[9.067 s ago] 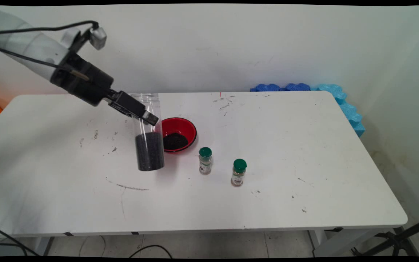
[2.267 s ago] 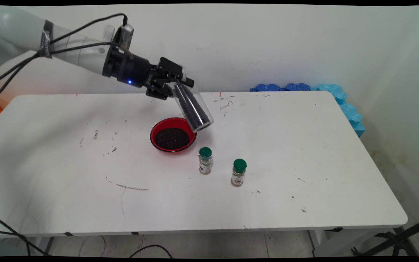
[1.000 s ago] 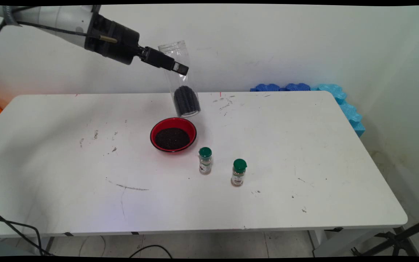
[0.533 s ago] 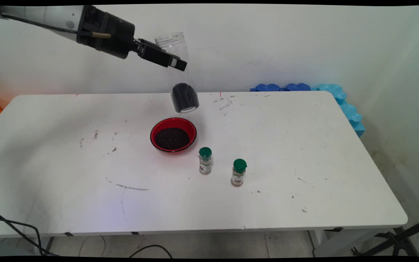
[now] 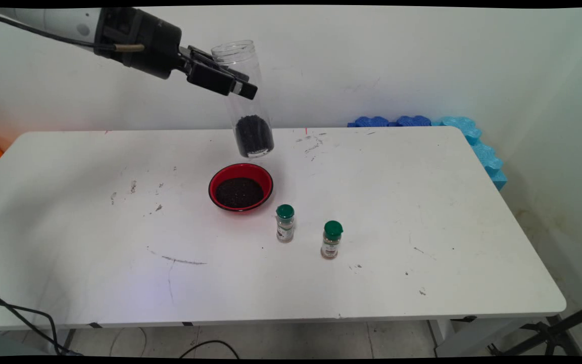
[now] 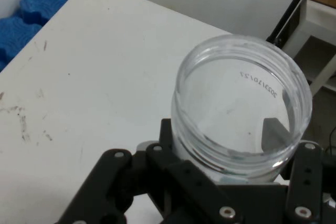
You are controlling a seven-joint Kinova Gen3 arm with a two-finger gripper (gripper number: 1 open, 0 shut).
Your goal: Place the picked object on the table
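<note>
The clear plastic jar (image 5: 246, 98) has a small load of black granules sitting at its bottom, the rest of it see-through and empty up to the open mouth (image 6: 243, 100). The pincer (image 5: 230, 83) is clamped around its upper part, holding it up in the air over the far side of the tabletop (image 5: 422, 212), just beyond the red bowl (image 5: 241, 187). That bowl is on the tabletop and has a dark heap of the same black stuff in it. To the near right of the bowl are two little spice bottles with green caps (image 5: 285, 223) (image 5: 331, 239), both upright, close together but not touching. Blue foam pieces (image 5: 422, 122) sit past the far right corner. Nothing stands between jar and bowl. The jar's long axis runs nearly vertical, mouth up, bottom leaning slightly to the right.
</note>
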